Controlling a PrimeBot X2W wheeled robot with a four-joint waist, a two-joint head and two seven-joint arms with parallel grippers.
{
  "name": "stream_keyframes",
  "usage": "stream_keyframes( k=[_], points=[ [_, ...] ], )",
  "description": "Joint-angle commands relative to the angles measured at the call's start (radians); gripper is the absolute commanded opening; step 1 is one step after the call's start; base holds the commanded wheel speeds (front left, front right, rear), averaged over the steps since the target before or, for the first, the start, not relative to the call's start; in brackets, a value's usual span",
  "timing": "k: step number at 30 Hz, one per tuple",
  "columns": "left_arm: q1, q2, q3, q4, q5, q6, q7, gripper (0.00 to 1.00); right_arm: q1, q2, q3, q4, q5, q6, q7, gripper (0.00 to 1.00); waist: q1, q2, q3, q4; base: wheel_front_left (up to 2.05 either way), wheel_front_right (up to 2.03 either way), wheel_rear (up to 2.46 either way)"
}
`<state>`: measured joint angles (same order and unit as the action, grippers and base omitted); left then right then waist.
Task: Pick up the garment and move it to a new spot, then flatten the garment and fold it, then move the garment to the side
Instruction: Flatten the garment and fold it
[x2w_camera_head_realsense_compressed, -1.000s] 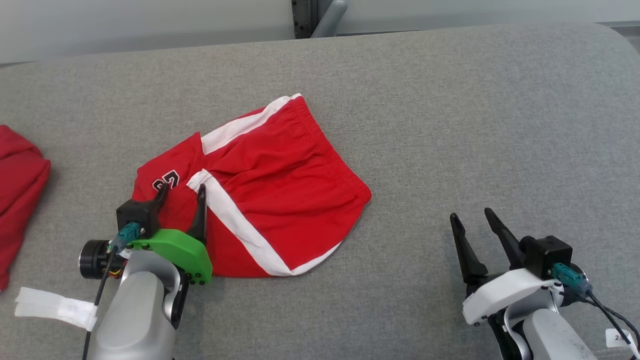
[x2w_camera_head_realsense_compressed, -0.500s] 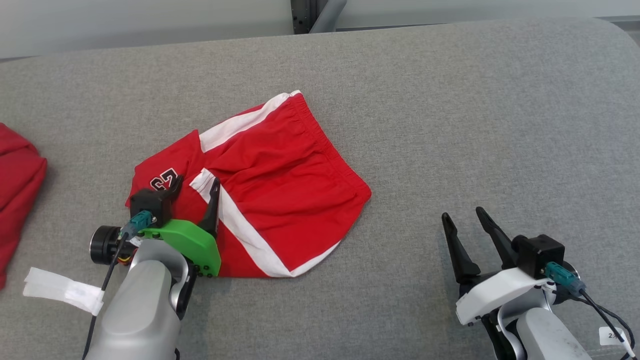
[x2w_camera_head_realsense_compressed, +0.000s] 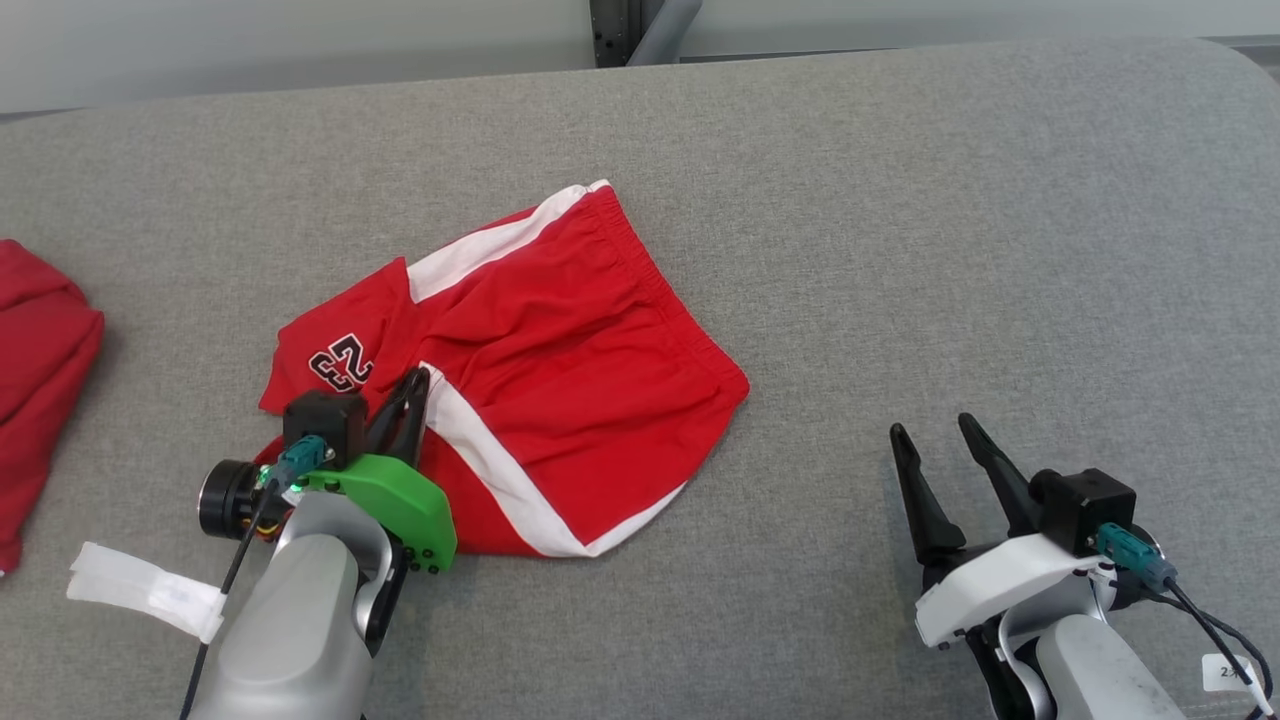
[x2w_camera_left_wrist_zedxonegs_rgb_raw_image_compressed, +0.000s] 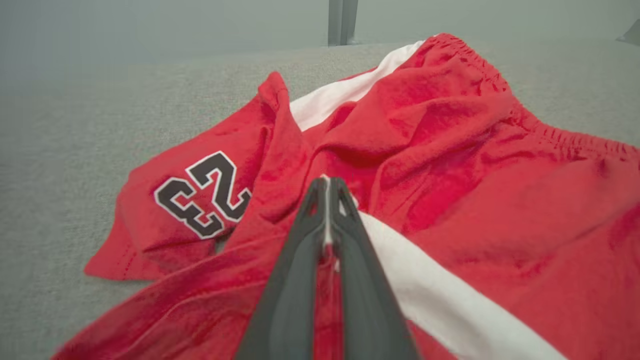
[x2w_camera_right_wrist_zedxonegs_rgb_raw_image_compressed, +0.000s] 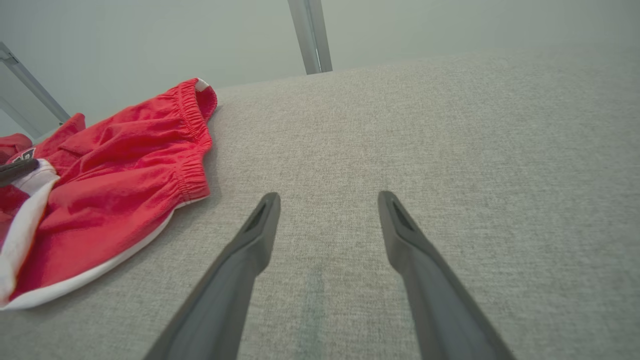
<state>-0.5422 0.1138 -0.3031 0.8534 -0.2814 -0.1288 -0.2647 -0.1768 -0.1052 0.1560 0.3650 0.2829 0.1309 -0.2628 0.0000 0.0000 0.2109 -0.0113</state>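
The red shorts (x2w_camera_head_realsense_compressed: 570, 360) bear a black, white-edged number 23 (x2w_camera_head_realsense_compressed: 340, 362).

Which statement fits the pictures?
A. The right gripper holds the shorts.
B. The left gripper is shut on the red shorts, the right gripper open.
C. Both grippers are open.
B: the left gripper pinches a fold of the red shorts; the right gripper stands open.

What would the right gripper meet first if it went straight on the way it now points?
Most likely the bare grey surface ahead of the open right gripper; the red shorts lie off to its left, out of that line.
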Motion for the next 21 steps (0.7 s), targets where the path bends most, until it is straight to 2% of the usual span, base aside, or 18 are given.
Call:
stream_keyframes(
  k=[1, 5, 13, 21],
  points=[
    [0.009, 0.003, -0.002, 0.006, -0.012, -0.003, 0.001, 0.0, -0.005, 0.001, -0.001, 0.001, 0.0, 0.0, -0.003, 1.0, 0.0, 0.0, -0.002, 0.002, 0.0, 0.0, 0.0],
    [0.016, 0.007, 0.019, -0.009, -0.015, 0.003, 0.001, 0.0, -0.001, 0.003, -0.008, 0.003, -0.002, 0.0, -0.003, 1.0, 0.0, 0.0, -0.008, 0.011, 0.0, 0.0, 0.0],
    [0.117, 0.014, 0.181, -0.169, -0.014, 0.091, 0.001, 0.0, 0.023, 0.007, -0.024, 0.005, -0.003, 0.0, -0.003, 1.0, 0.0, 0.0, -0.037, 0.036, 0.0, 0.0, 0.0],
    [0.245, 0.009, 0.301, -0.168, -0.007, 0.145, 0.001, 0.0, 0.023, 0.012, -0.013, 0.008, 0.0, 0.0, -0.003, 1.0, 0.0, 0.0, -0.049, 0.037, 0.0, 0.0, 0.0]
  ],
)
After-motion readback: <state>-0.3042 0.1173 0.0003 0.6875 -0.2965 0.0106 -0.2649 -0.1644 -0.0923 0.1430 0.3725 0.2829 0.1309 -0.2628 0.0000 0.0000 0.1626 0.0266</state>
